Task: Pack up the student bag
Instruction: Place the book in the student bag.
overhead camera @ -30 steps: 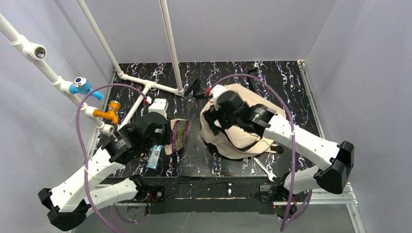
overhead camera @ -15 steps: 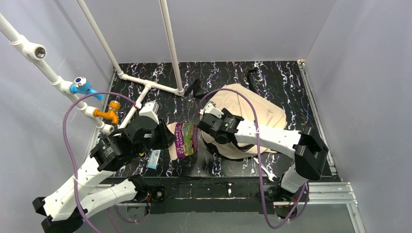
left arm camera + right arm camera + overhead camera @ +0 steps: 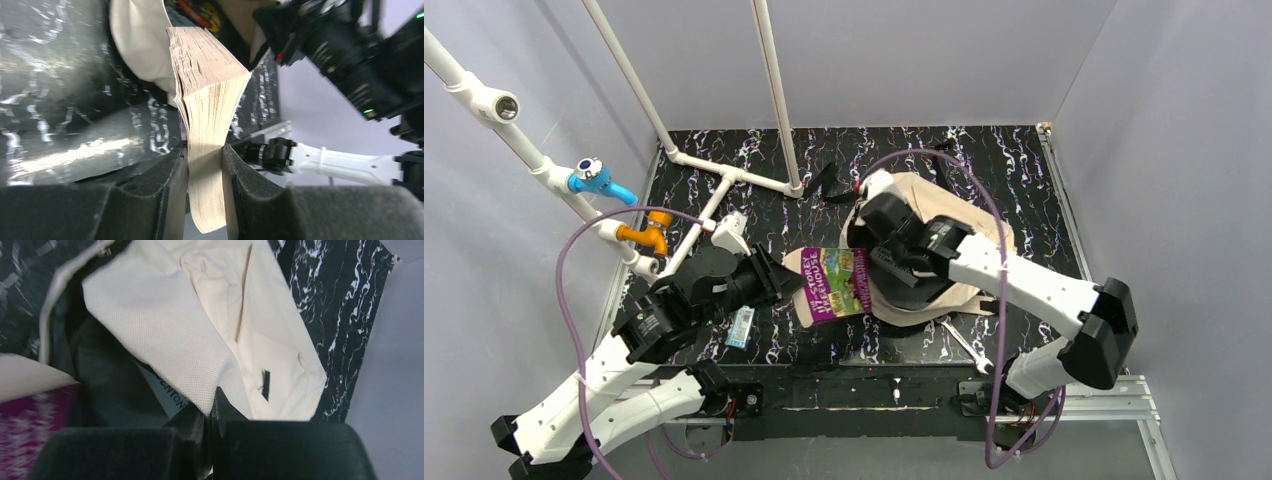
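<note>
Student bag (image 3: pixel 934 195), the large beige fabric backpack with black webbing straps, lay flat on the black white-veined table (image 3: pixel 1024 160), its mouth turned toward my left arm. Right gripper (image 3: pixel 210 420) sat at the bag's mouth, jaws pinched tight on the beige rim fabric, with the dark lining showing underneath. Left gripper (image 3: pixel 205 165) was just outside the mouth, jaws narrow and clamped across the page block of a thick purple-covered paperback book (image 3: pixel 836 283). The book's far end was either touching the bag's opening or just short of it; I couldn't tell which from the top view. I judged it not in yet.

Risks I flagged:
- The grip was on one end of the book only, so the free end could sag or swivel. It could then jam against the bag's lower lip instead of sliding in.
- The right pinch held little fabric. If it slipped, the mouth would drop shut on the book.
- Both wrists were crowded at the bag's mouth, so a straight push in could knock the left fingers into the right.
- The pages could fan out and snag on the rim.
</note>
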Robot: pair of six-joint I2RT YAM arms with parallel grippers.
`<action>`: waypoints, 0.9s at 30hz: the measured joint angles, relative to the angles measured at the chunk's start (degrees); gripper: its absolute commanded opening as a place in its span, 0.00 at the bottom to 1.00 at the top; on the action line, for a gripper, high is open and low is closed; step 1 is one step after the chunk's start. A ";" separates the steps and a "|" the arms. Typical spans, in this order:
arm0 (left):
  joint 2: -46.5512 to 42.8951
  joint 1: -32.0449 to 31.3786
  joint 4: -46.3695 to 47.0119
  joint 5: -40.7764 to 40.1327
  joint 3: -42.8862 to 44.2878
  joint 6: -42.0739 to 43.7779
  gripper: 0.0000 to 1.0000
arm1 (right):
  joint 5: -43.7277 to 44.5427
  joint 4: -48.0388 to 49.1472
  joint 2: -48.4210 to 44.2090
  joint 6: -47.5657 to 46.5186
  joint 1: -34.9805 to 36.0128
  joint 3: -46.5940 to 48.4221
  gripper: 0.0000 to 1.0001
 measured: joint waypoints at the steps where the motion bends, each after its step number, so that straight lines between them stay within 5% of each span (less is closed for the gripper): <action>1: 0.00 0.00 2.16 0.81 -1.14 -1.18 0.00 | -1.51 -0.24 -0.76 -0.02 -1.18 2.08 0.01; 13: 8.07 0.02 29.22 4.81 -17.18 -18.64 0.00 | -11.89 -0.68 -5.55 0.37 -5.73 5.46 0.01; 27: 10.82 1.27 32.39 0.83 -8.24 -25.14 0.00 | -13.75 1.20 -3.45 3.52 -7.13 5.79 0.01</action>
